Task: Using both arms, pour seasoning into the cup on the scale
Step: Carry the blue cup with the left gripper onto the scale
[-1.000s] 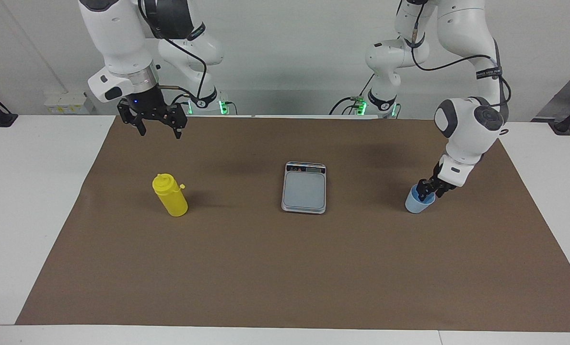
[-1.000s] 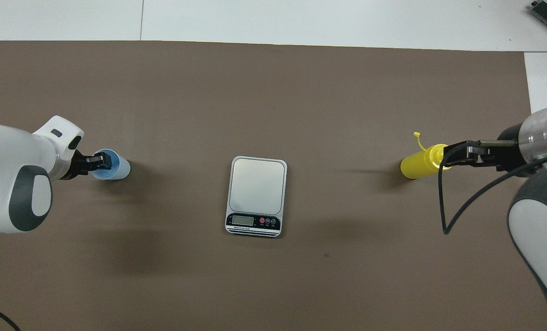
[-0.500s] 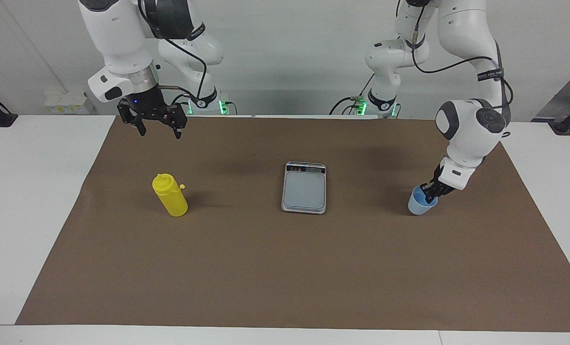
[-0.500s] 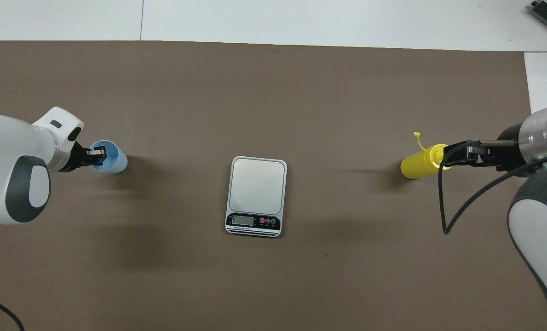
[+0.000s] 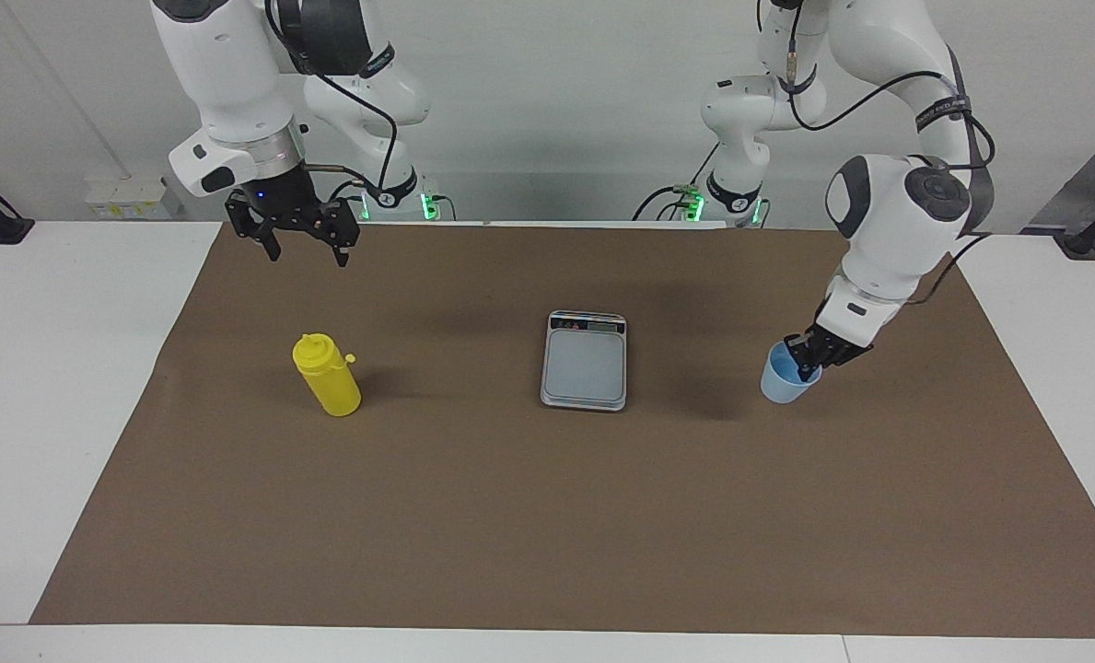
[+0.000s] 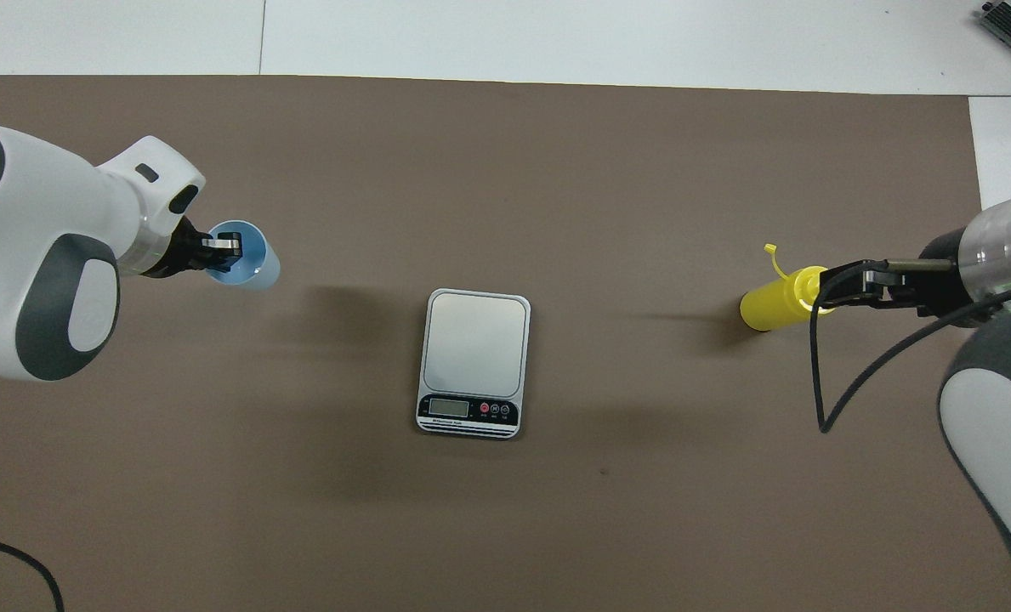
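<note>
Keep left jaws (image 5: 801, 362) clamped on cup (image 5: 784, 381) rim, level, toward scale (image 5: 584, 361); right jaws (image 5: 308, 244) apart over bottle (image 5: 326, 374).

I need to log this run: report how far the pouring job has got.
Done: left gripper shut on the pale blue plastic cup at its rim, lifted off the brown mat. In hand: carrying it to the silver-grey scale. Left: open right gripper, raised, takes the yellow squeeze bottle and pours.

The left arm bends down with its hand (image 5: 803, 359) pinched tight on the cup (image 5: 783, 383), while the right arm waits, its hand (image 5: 308, 247) raised with fingers spread.
</note>
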Action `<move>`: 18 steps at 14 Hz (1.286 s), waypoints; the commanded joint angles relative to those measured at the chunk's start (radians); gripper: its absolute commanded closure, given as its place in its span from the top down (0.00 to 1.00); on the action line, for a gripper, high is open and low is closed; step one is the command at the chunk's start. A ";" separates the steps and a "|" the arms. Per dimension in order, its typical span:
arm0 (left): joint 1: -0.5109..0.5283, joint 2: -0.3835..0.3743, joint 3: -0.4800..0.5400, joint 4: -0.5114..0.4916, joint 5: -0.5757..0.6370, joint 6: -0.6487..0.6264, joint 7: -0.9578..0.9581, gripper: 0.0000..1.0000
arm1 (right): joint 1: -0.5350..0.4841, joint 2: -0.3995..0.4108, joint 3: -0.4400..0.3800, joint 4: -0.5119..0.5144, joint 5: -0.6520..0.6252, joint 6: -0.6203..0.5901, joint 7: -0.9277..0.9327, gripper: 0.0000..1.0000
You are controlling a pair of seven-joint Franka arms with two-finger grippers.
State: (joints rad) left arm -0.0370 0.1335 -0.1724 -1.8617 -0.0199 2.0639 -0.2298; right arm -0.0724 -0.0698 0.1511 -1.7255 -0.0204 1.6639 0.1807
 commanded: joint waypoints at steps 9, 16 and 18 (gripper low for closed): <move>-0.386 0.064 0.016 -0.022 0.005 0.136 -0.331 0.00 | -0.017 -0.016 0.005 -0.014 0.019 -0.006 -0.021 1.00; -0.437 0.072 0.016 -0.086 0.012 0.226 -0.371 0.00 | -0.017 -0.018 0.005 -0.014 0.019 -0.006 -0.021 1.00; -0.440 0.087 0.016 -0.086 0.012 0.243 -0.379 0.00 | -0.017 -0.016 0.005 -0.014 0.019 -0.006 -0.021 1.00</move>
State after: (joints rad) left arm -0.4522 0.2200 -0.1746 -1.9291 -0.0194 2.2666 -0.5811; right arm -0.0724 -0.0698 0.1510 -1.7255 -0.0204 1.6639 0.1807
